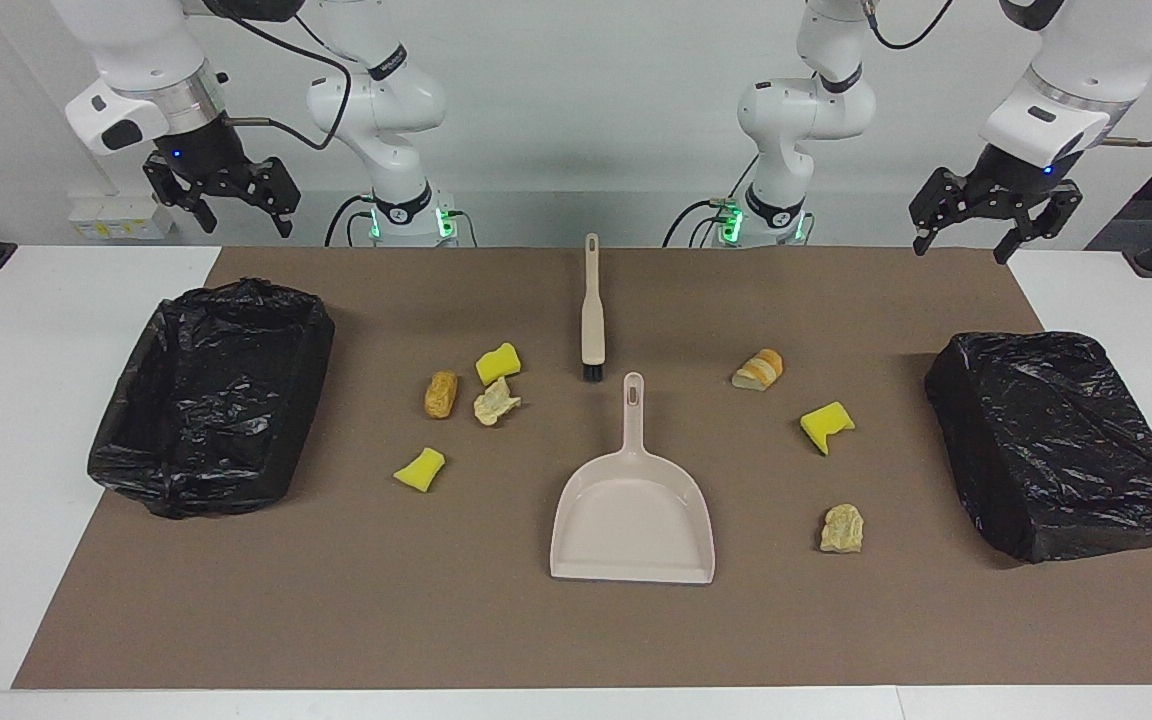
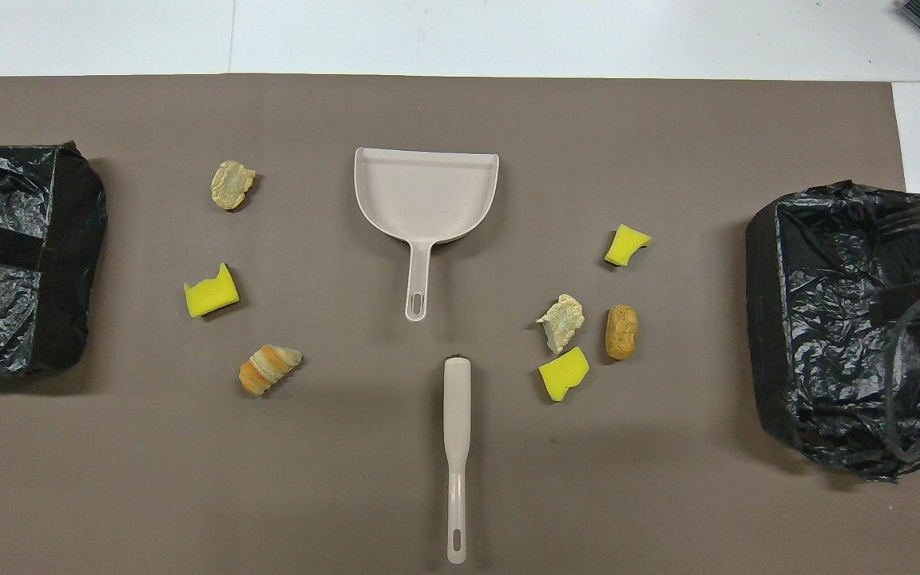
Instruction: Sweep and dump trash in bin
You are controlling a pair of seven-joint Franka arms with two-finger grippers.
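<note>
Centrally, dustpan (image 1: 633,520) and brush (image 1: 592,312) lie apart; trash (image 1: 497,364) scattered toward both bins (image 1: 211,395) at the surface's ends. Left hand (image 1: 994,212) and right hand (image 1: 224,195) hang spread over the two bins.

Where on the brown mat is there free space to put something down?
The mat is bare between the dustpan mouth and the mat's edge farthest from the robots. Bare strips also lie beside the brush handle. It is crowded around the four scraps between brush and open bin.
</note>
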